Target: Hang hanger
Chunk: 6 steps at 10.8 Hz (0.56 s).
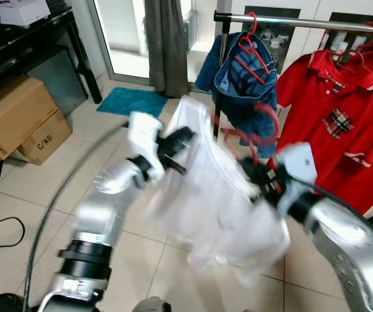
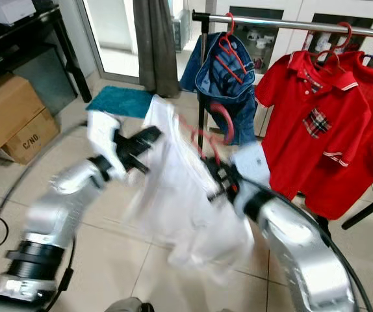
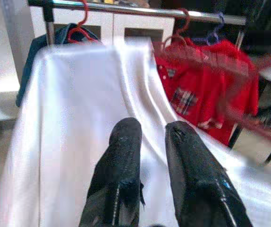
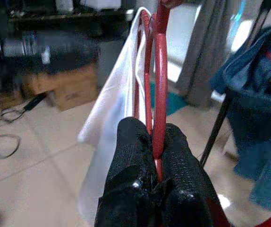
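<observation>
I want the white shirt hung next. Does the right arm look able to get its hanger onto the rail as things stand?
Probably yes. The right claw is shut on the red hanger, whose hook sits below the rail. The stretch of rail between the blue garment and the red shirt looks free.
</observation>
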### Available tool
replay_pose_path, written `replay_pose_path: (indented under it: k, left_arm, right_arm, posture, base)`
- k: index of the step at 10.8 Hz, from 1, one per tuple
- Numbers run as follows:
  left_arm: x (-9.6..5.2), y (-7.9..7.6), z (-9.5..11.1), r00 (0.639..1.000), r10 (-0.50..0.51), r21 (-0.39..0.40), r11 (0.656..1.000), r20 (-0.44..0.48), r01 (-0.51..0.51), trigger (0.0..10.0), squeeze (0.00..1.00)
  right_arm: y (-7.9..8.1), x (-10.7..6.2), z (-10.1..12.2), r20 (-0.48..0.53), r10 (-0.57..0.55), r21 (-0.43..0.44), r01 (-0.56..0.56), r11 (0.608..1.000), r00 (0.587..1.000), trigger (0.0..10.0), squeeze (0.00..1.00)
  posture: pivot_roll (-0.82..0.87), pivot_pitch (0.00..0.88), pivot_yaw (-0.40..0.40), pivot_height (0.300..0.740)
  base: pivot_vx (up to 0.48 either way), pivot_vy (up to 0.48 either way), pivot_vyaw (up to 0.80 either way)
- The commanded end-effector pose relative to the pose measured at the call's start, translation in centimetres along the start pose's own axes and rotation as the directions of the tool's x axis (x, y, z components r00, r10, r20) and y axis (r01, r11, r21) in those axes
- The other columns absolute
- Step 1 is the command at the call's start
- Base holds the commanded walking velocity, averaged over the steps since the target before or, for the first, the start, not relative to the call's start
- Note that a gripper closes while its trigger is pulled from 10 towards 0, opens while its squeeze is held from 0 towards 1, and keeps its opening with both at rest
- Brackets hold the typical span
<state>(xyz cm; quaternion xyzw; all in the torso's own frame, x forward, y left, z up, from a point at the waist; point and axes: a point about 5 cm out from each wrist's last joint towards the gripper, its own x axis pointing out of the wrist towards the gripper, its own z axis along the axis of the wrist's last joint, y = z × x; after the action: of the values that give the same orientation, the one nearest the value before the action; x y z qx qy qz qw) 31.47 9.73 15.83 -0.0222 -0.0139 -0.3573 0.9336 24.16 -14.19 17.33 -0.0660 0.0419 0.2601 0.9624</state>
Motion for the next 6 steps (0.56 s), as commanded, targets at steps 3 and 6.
replay_pose_path:
  k: [3,6]
  left_arm:
    - [1.1,-0.3,1.4,0.994,0.038,0.232,0.971,0.099,-0.06,10.0,1.0]
    - [2.3,-1.2,1.9,0.98,0.064,0.319,0.94,0.188,-0.123,10.0,1.0]
  right_arm:
    - [1.0,0.3,1.3,0.054,-0.023,-0.025,0.025,0.999,0.998,0.0,0.0]
    - [1.6,0.6,1.3,0.063,-0.008,-0.006,0.009,1.0,0.998,0.0,0.0]
  posture:
    - [0.0,0.028,0.09,0.74]
    - [0.0,0.025,0.088,0.74]
  base:
    - [0.0,0.0,0.0]
    - [0.0,0.0,0.0]
